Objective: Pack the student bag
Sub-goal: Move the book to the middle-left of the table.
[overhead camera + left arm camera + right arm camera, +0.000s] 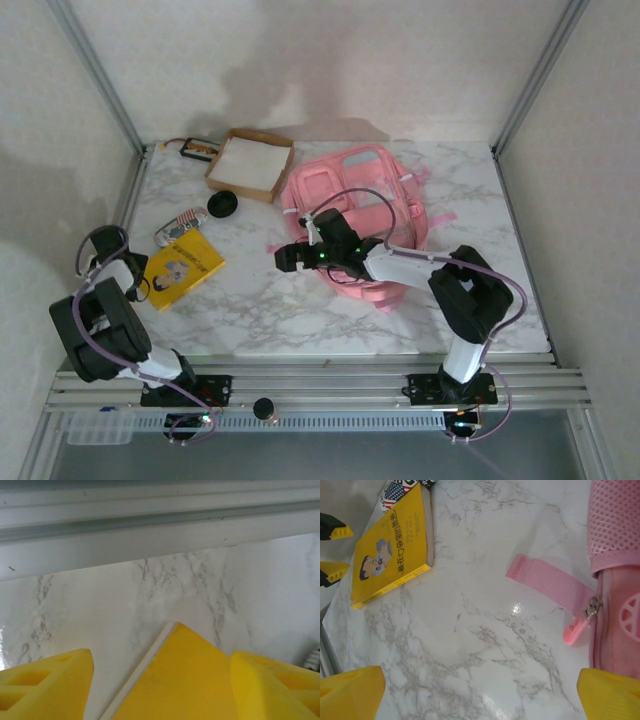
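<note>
The student bag (pixel 365 195), pink with pale panels, lies flat at the back middle of the table. Its mesh side (pixel 615 535), a loose pink strap (pixel 547 582) and a zip pull (pixel 575 630) show in the right wrist view. My right gripper (pixel 290 257) hovers just left of the bag's near corner. It is open (pixel 480 695) over bare marble. A yellow book (pixel 185 268) lies at the left. My left gripper (pixel 143 287) is open at the book's near-left corner. That corner (pixel 185 680) lies between the yellow fingers (pixel 45 685), unclamped.
A brown cardboard box (pixel 250 163) with a white inside stands at the back left. A black round thing (pixel 222 205) and a flag-patterned pouch (pixel 178 227) lie beyond the book. A small orange and black item (pixel 200 150) sits by the back wall. Metal frame posts (pixel 125 190) border the table.
</note>
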Controlling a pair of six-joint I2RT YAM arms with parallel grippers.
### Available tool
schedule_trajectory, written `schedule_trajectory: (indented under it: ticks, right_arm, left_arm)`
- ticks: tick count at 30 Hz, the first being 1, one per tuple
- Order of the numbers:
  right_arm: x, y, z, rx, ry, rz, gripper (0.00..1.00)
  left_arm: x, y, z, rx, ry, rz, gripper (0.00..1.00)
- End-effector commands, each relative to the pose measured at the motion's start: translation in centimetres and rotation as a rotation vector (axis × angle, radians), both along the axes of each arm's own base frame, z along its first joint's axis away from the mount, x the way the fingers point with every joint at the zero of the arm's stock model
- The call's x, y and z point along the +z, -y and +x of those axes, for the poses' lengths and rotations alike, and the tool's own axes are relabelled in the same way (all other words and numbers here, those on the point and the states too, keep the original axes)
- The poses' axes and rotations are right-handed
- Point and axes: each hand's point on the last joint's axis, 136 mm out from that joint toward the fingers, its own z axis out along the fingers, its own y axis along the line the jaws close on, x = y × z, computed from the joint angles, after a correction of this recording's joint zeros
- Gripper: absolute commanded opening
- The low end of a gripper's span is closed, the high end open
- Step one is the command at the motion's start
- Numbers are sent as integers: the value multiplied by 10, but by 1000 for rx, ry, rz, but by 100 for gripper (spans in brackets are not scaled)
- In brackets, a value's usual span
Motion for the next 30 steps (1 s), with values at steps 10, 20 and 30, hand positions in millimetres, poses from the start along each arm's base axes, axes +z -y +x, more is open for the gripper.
schedule_trajectory:
  ticks: [10,20,30]
  right_arm:
    - [-26,-45,29,42,0,3,98]
    - [-43,-73,47,61,-8,39,91]
    - [-53,-88,65,56,6,16,90]
  left_arm:
    - [-36,45,24,-174,-2,-91,59]
    - [-44,111,45,-429,-33,-104,49]
    - [-45,171,61,-662,-75,-55,47]
